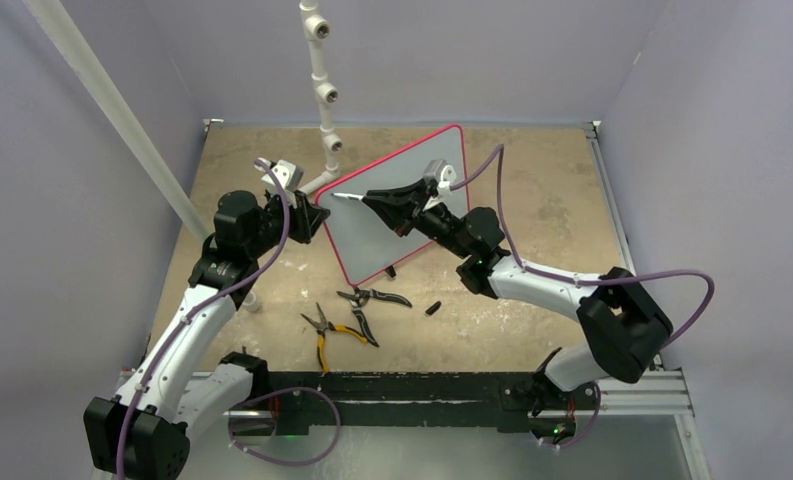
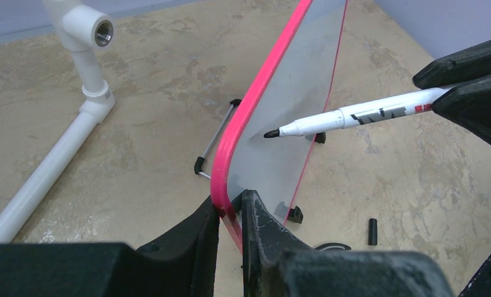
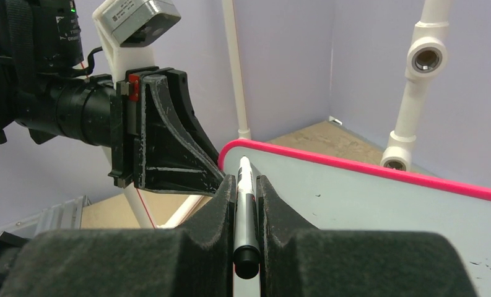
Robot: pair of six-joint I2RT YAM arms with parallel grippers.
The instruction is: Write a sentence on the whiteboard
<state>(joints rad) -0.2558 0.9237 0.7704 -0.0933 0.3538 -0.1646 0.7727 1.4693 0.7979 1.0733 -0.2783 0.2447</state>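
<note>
The whiteboard (image 1: 367,245) stands tilted on the table (image 1: 532,200), its face showing no words (sentence not begun, all the writing left). The left gripper (image 2: 230,207) pinches its pink frame; the right gripper (image 3: 246,185) clamps the uncapped marker (image 2: 348,117), tip near the board

You will find the whiteboard (image 2: 292,74) smooth and faintly glossy, its pink plastic frame (image 2: 255,105) shiny, the counter (image 1: 552,180) rough and mottled, the marker (image 2: 354,117) glossy plastic, and the left end effector (image 2: 230,207) matt, scuffed black.
</note>
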